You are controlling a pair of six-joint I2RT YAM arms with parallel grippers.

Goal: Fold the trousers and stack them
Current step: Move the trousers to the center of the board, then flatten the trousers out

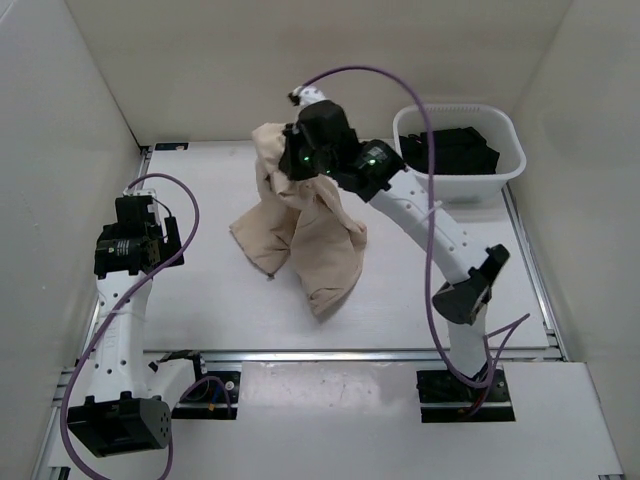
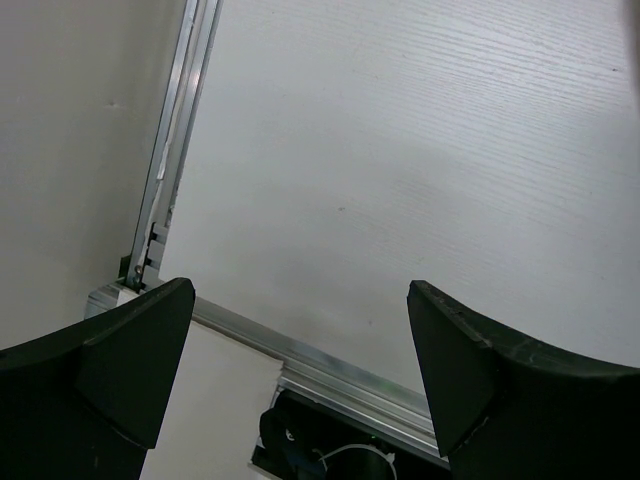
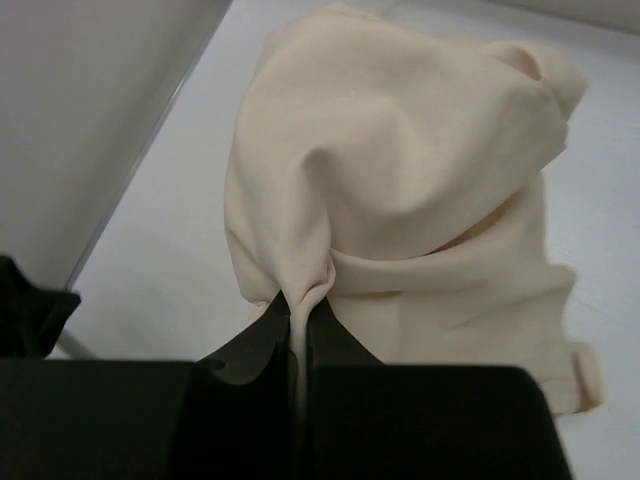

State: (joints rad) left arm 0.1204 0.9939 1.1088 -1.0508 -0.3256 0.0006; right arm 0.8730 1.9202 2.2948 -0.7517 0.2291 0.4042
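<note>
The beige trousers [image 1: 300, 225] hang bunched in the middle of the table, lifted at the top and trailing down onto the surface toward the front. My right gripper [image 3: 298, 305] is shut on a pinched fold of the trousers [image 3: 400, 180], which drape away below it. In the top view the right gripper [image 1: 300, 160] sits at the upper part of the cloth. My left gripper [image 1: 135, 225] is far to the left, open and holding nothing. The left wrist view shows its fingers [image 2: 130, 350] spread wide over bare table.
A white basket [image 1: 505, 170] holding black garments [image 1: 450, 150] stands at the back right. A metal rail [image 2: 330, 365] runs along the table's near edge, and white walls enclose the left, back and right sides.
</note>
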